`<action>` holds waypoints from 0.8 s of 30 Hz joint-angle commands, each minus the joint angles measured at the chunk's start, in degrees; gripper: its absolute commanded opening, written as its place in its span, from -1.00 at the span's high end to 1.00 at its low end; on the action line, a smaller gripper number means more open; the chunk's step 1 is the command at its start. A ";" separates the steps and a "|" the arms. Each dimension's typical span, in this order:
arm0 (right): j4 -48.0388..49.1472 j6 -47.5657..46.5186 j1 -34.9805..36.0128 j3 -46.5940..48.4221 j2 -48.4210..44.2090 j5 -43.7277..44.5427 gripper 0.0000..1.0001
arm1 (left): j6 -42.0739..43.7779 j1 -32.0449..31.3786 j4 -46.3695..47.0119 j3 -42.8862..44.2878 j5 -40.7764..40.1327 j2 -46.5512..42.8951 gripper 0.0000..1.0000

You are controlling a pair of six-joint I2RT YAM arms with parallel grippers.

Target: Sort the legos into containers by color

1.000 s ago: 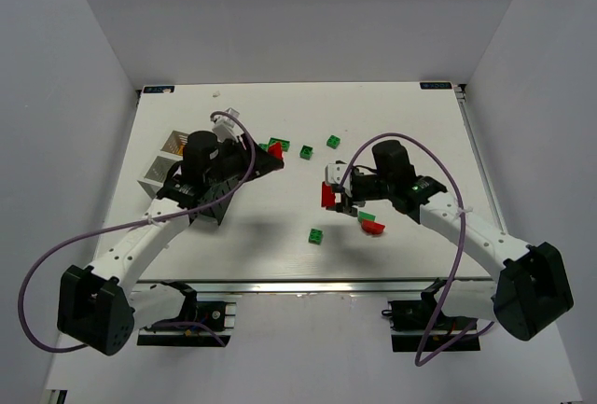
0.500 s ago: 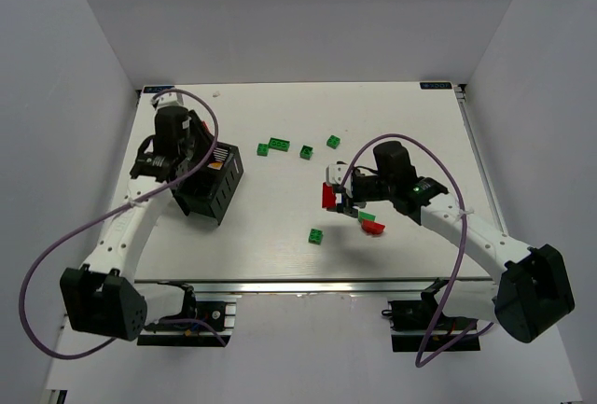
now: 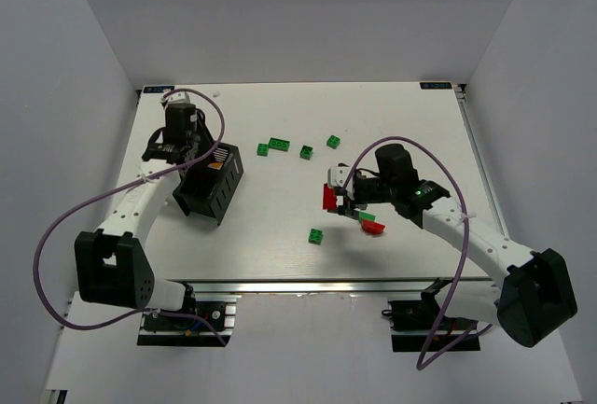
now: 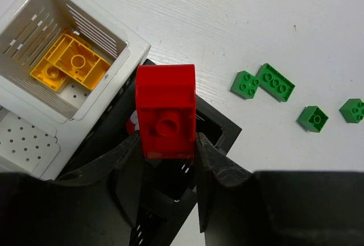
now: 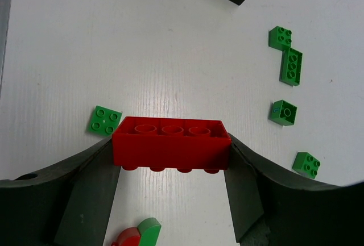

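Note:
My left gripper (image 4: pixel 168 146) is shut on a small red lego (image 4: pixel 166 109) and holds it over the far end of the black container (image 4: pixel 228 125), also seen from above (image 3: pixel 210 185). Beside it, one white container (image 4: pixel 133 47) holds yellow legos (image 4: pixel 71 64), and part of a second white container (image 4: pixel 25 144) shows. My right gripper (image 5: pixel 170 152) is shut on a long red lego (image 5: pixel 170 142), lifted off the table mid-right (image 3: pixel 329 197). Green legos lie loose: a pair (image 3: pixel 274 146), two singles (image 3: pixel 306 151) (image 3: pixel 333 141) and one nearer (image 3: pixel 317 235).
A red-and-green curved piece (image 3: pixel 373 226) lies just right of my right gripper, also seen in the right wrist view (image 5: pixel 139 234). The left arm covers most of the white containers from above. The table's edges are walled in white on three sides.
My left arm has swung back left from beside the green pair to above the containers, carrying the red lego. The right arm has hardly moved.

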 commanded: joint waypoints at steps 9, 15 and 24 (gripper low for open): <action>2.09 0.77 -0.54 0.26 -0.75 -0.85 1.00 | -0.74 0.30 3.11 -2.55 2.81 0.10 0.82; 1.92 1.12 -0.54 0.61 -0.22 -0.76 1.00 | -0.83 0.30 2.85 -3.78 2.64 -0.77 0.50; 2.01 2.70 -0.45 1.66 0.92 -1.81 1.00 | -0.83 0.30 2.06 -3.34 2.37 -2.36 -0.19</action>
